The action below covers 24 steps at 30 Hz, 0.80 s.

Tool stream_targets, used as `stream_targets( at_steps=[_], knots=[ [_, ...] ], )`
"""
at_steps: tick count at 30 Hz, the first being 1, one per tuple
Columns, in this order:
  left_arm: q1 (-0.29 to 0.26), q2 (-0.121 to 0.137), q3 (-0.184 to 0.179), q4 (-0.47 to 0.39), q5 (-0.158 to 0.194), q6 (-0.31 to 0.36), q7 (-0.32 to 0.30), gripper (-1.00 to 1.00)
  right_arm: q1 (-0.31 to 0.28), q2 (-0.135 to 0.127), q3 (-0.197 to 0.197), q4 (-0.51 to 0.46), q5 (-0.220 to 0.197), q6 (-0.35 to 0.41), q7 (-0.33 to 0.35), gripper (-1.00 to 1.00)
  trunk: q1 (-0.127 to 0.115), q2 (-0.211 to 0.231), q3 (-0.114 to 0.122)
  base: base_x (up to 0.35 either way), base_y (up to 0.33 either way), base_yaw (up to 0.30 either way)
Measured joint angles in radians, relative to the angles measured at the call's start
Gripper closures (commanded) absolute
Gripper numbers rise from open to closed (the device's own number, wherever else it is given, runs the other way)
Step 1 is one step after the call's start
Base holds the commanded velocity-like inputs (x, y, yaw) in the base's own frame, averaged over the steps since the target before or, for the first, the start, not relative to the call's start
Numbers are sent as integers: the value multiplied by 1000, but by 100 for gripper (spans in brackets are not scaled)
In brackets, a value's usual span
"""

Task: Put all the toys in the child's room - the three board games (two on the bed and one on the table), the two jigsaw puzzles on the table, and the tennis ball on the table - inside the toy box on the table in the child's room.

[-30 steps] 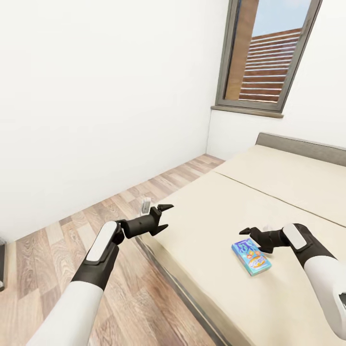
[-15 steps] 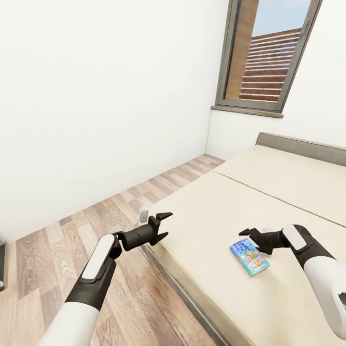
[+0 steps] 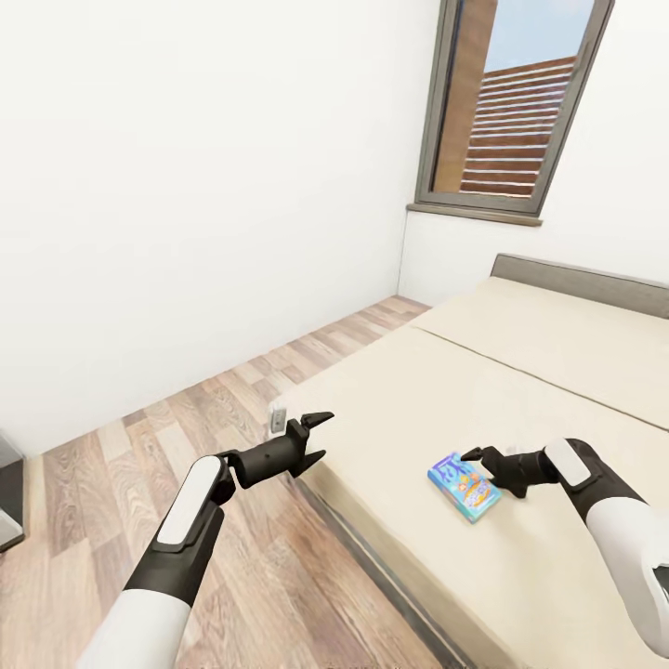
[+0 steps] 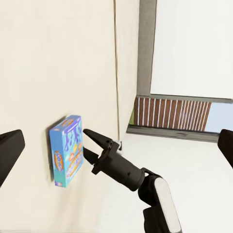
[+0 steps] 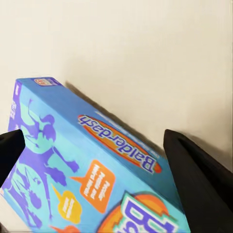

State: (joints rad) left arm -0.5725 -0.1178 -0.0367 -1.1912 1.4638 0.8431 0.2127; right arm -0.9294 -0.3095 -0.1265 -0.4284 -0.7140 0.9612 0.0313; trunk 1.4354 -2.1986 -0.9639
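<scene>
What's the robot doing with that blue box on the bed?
The robot is reaching for a blue board game that lies flat on the beige bed. Its right gripper is right at the box, with the jaws open on either side of one end, but it has not closed on it yet. The left gripper hangs open and empty over the bed's edge, beside the wooden floor.

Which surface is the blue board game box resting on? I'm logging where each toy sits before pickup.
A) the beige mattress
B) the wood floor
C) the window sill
A: the blue board game box lies flat on the beige mattress, with the right gripper open beside it.
</scene>
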Motion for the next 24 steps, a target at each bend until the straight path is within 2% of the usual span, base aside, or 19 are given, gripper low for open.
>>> stream_targets(
  at_steps=[14,19,24],
  knots=[
    [6,1,-1,-1,0,0,-4,-100,4,2,7,-35,-7,2,17,-100,0,0,0,-23,0,15],
    [8,2,-1,-2,0,0,-3,-100,4,2,9,-43,20,1,18,-100,0,0,0,-4,0,143],
    [9,2,0,-2,0,0,-3,-100,5,2,10,-54,23,0,19,-100,0,0,0,-2,0,218]
  ],
)
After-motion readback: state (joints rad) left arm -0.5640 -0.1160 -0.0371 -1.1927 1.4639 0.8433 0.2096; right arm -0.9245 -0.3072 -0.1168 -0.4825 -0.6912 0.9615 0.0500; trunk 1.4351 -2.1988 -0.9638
